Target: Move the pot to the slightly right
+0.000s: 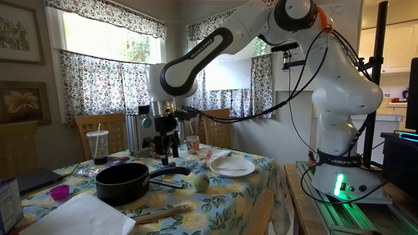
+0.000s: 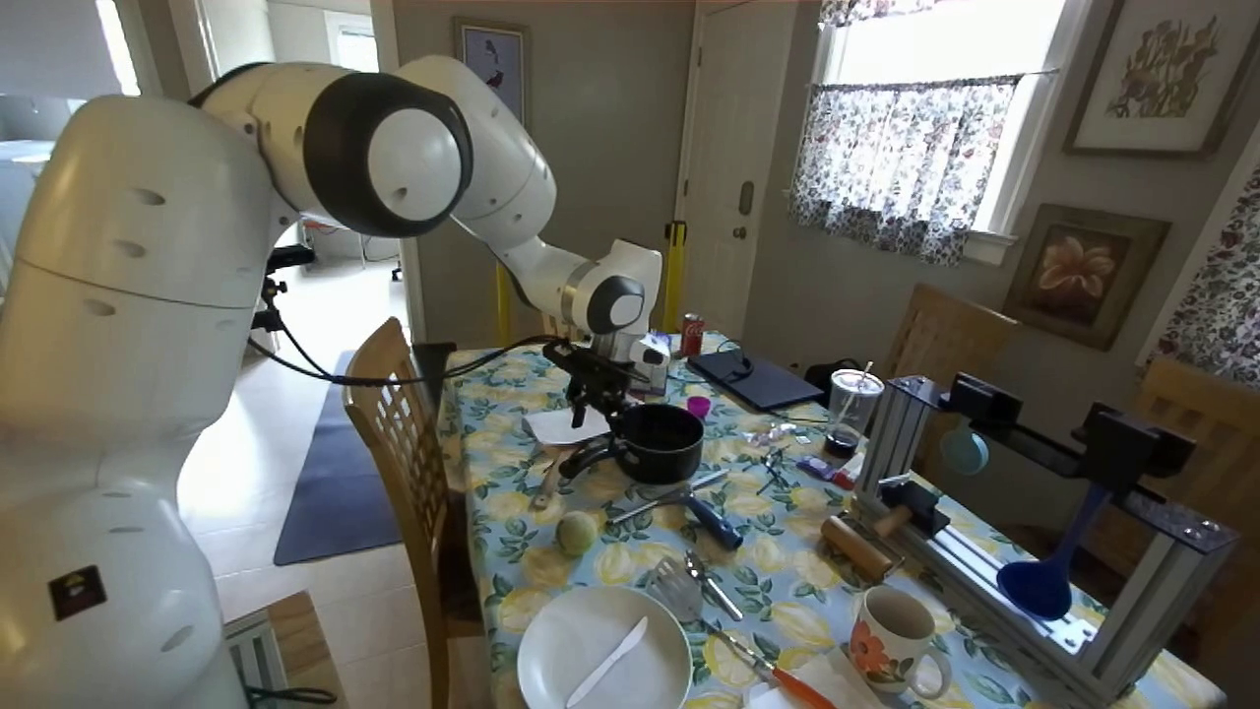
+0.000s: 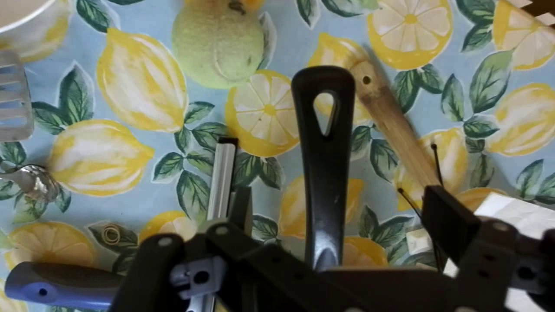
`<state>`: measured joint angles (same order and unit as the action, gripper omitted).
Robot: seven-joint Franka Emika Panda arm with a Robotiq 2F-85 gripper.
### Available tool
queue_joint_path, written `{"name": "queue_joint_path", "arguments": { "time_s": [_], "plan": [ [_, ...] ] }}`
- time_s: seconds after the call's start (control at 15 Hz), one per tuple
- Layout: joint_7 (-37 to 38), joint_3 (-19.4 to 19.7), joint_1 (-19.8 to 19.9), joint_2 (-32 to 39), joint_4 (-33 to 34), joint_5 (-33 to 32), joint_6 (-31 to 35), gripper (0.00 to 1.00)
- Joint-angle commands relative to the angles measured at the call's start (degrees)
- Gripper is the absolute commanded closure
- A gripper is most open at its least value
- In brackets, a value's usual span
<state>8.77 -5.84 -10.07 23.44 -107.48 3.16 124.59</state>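
The black pot [image 1: 122, 186] stands upright on the flowered tablecloth, and it also shows in an exterior view [image 2: 661, 448]. Its long black handle [image 1: 174, 170] points toward the robot's side. My gripper [image 1: 169, 159] points down at the handle, beside the pot's rim. In the wrist view my gripper [image 3: 342, 208] is open, with its fingers wide apart. The handle [image 3: 327, 164] runs between the two fingers in that view, and neither finger touches it. The exact height of the fingertips over the handle is hard to tell. The pot's body is hidden in the wrist view.
A green round fruit or ball [image 1: 201, 182] and a white plate [image 1: 232, 166] lie on the handle's side. A wooden utensil [image 3: 390, 121], a metal bar [image 3: 221, 182] and a blue-handled tool [image 2: 713, 522] lie close by. White paper [image 1: 81, 215] lies near the pot.
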Motion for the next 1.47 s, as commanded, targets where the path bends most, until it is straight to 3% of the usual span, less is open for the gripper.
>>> {"name": "queue_joint_path", "arguments": {
  "time_s": [0.0,1.4],
  "plan": [
    [0.15,-0.11,-0.01,0.02,0.18,-0.06,-0.11,0.00],
    [-4.74,-1.00,1.44,9.73,8.44,1.66,2.44,0.03]
  ]
}}
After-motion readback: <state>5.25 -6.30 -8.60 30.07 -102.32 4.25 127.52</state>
